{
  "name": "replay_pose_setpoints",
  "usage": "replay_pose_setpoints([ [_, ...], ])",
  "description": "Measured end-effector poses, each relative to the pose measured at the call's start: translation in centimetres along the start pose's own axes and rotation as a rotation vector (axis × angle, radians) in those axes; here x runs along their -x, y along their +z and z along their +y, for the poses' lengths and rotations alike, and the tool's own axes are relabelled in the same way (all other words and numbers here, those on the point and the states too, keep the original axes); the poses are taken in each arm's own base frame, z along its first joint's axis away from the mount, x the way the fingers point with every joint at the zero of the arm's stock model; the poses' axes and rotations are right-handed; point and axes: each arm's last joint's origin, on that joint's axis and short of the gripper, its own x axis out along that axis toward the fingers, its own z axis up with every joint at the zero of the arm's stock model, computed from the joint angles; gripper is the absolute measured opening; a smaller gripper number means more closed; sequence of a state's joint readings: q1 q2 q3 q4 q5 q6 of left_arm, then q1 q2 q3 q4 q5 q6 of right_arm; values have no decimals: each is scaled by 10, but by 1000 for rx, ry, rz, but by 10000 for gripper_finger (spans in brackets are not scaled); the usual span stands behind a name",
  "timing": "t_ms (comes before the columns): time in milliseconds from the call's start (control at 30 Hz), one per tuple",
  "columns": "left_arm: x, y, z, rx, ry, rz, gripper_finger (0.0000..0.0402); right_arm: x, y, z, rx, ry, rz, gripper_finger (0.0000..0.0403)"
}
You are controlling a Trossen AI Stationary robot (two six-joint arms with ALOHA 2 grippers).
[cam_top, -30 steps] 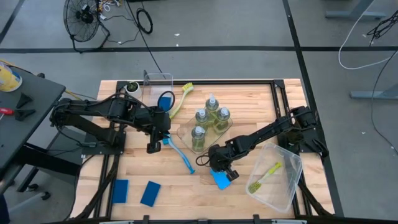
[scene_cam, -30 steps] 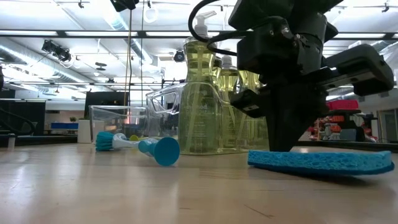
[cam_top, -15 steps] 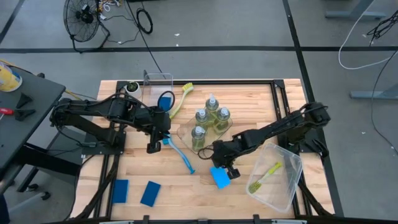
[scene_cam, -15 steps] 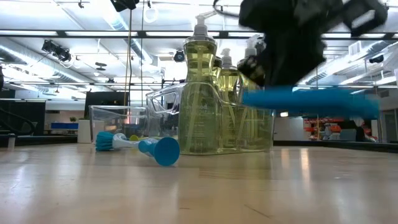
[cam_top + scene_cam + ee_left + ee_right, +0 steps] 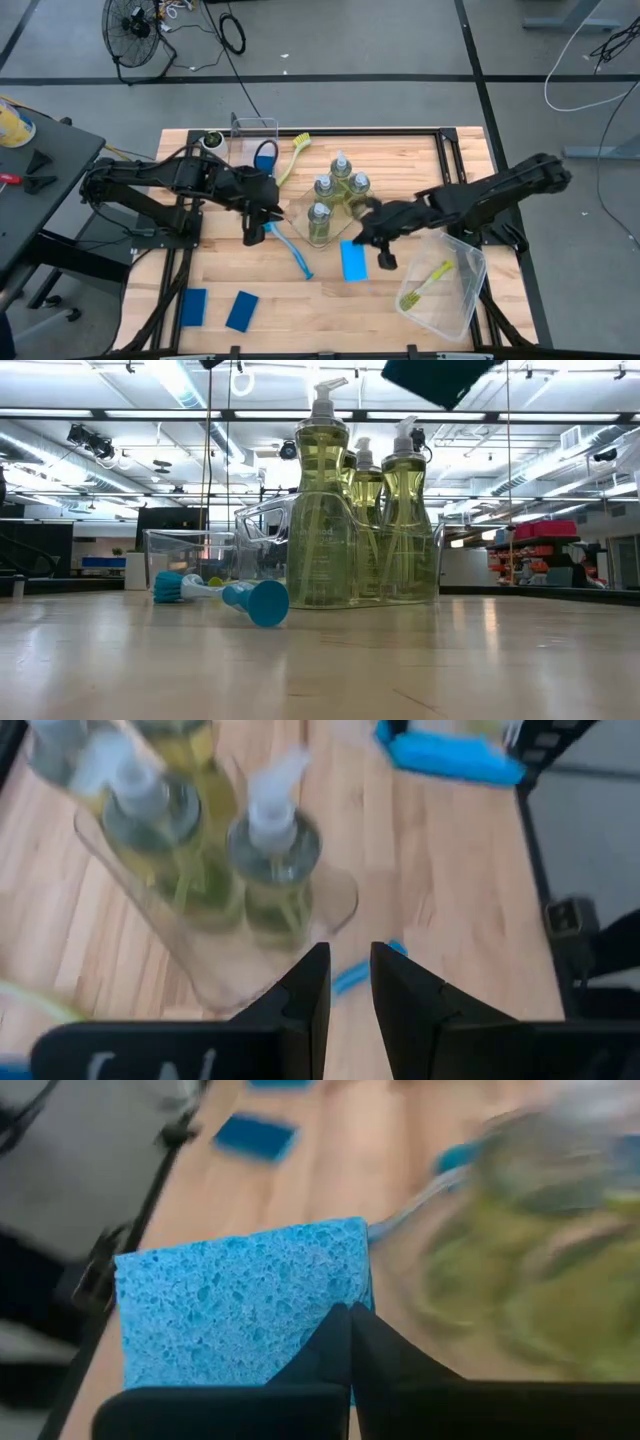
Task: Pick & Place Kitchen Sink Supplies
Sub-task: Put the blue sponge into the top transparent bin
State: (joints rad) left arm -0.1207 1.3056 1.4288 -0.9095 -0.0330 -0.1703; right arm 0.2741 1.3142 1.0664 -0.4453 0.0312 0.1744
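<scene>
The right gripper (image 5: 372,240) is held above the table (image 5: 400,150) near the middle, with its fingers (image 5: 345,1345) pressed together on a blue sponge (image 5: 353,259); the sponge is lifted clear of the surface, as confirmed by the low view, where only its dark underside appears at the top edge.

The left gripper (image 5: 262,215) is positioned left of centre, over the head end of the blue dish brush (image 5: 290,245), which lies flat on the table. Its fingers (image 5: 310,990) are set a narrow gap apart; whether anything is pinched between them cannot be told.

Containers and contents:
- A clear high-sided tray (image 5: 300,210) at the middle of the table carries 4 clear bottles of yellow-green liquid (image 5: 337,192), all upright and packed close together.
- A clear bin (image 5: 465,285) near the right front corner is tilted and contains 1 yellow-green dish brush (image 5: 424,284).
- A second clear bin (image 5: 255,127) stands at the back edge, left of centre. A blue object is seen just in front of it; its contents cannot be determined.

A second yellow-green dish brush (image 5: 290,155) lies on the table near the back edge, beside that bin. 2 further blue sponges (image 5: 193,306) and (image 5: 241,310) lie flat near the left front corner, side by side but apart
</scene>
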Motion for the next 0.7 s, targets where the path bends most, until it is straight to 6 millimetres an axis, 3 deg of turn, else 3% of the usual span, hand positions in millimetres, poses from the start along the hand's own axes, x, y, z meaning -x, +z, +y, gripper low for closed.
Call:
replay_pose_setpoints([
  [200,1,16,0,10,-5,-167,78,31,7,-7,-70,-216,-140,0],
  [400,16,28,11,49,47,-330,78,56,17,-13,-115,-412,-318,0],
  [700,39,52,31,-17,158,-625,78,87,50,-31,-159,-724,-690,0],
])
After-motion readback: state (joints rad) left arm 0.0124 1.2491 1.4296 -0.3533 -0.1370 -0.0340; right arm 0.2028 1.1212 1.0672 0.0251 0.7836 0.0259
